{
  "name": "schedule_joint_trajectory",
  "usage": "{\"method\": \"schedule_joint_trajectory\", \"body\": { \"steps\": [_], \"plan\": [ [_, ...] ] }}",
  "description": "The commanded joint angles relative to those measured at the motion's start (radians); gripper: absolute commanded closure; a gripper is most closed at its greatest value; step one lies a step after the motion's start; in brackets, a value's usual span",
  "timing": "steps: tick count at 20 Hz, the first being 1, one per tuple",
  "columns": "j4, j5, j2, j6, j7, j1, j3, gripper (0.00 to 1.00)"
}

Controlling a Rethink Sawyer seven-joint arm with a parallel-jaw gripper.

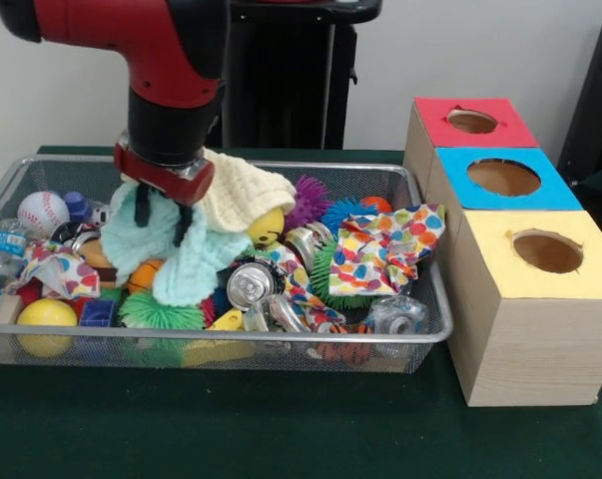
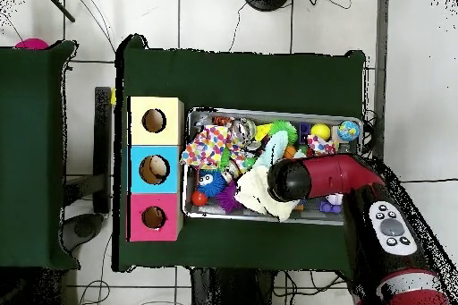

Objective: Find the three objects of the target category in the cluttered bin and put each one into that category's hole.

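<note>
The silver wire-mesh bin (image 1: pixel 281 337) is full of mixed things; it also shows in the overhead view (image 2: pixel 268 112). My gripper (image 1: pixel 163 216) is down in the bin's left half, open, its fingers (image 1: pixel 141 205) astride a bunched mint-green cloth (image 1: pixel 196 264). A cream cloth (image 1: pixel 243 190) lies against the gripper's right side. Three wooden boxes stand right of the bin, each with a round hole: red-topped (image 1: pixel 435 115), blue-topped (image 1: pixel 460 160) and yellow-topped (image 1: pixel 500 274). In the overhead view the arm (image 2: pixel 313 179) covers the gripper.
The bin also holds a polka-dot cloth (image 1: pixel 385 249), a baseball (image 1: pixel 43 212), a yellow ball (image 1: pixel 47 314), a crushed can (image 1: pixel 249 284), a purple spiky ball (image 1: pixel 308 200), a green spiky ball (image 1: pixel 161 311) and a yellow smiley ball (image 1: pixel 268 227). The table is covered in green cloth (image 1: pixel 281 429).
</note>
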Motion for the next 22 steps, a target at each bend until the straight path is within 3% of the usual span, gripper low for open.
{"method": "schedule_joint_trajectory", "body": {
  "steps": [1,15,22],
  "plan": [
    [0.157,-0.019,0.042,-0.104,0.013,0.062,0.012,0.00],
    [0.296,0.302,0.076,-0.135,0.181,0.136,0.051,0.00],
    [0.285,0.404,0.103,-0.196,0.205,0.211,0.016,0.00]
  ]
}}
